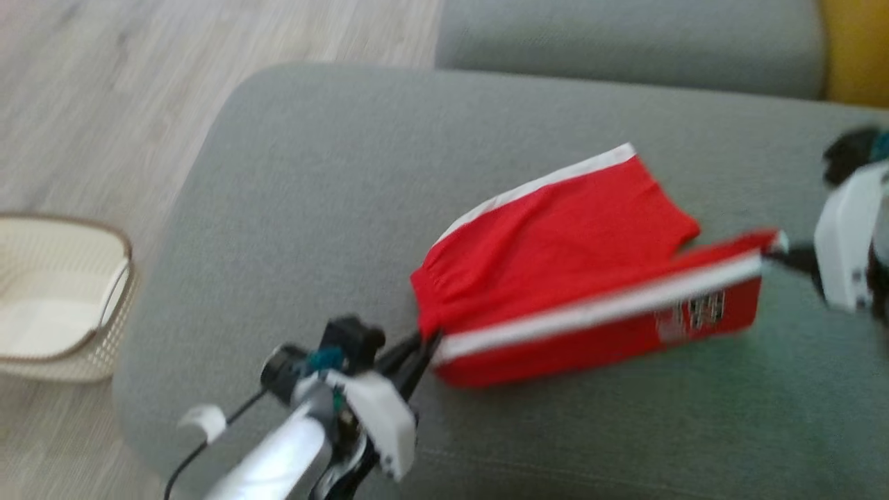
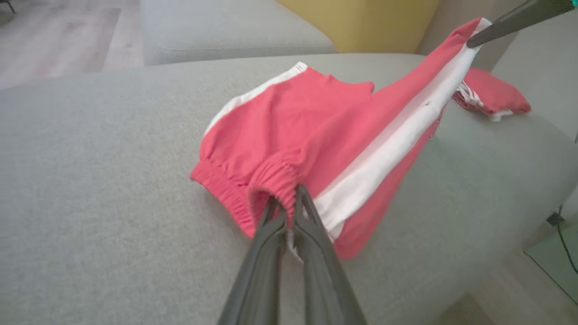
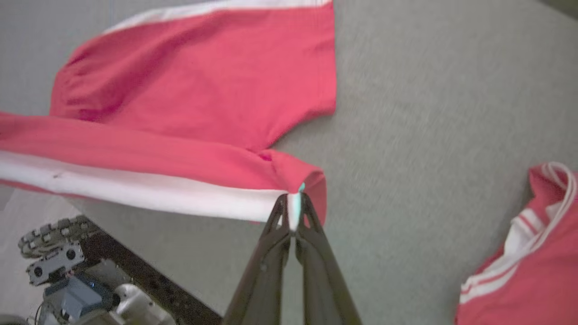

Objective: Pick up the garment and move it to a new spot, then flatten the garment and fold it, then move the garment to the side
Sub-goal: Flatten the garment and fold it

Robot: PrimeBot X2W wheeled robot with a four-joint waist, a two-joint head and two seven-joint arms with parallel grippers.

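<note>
Red shorts (image 1: 555, 236) with a white side stripe rest on the grey sofa cushion (image 1: 312, 173), one edge lifted taut. Nearest you, your left end effector (image 1: 425, 345) is clamped on the elastic waistband. Farther right, your right end effector (image 1: 776, 251) pinches the striped hem. Beyond lies a second red garment (image 3: 533, 289) on the cushion.
</note>
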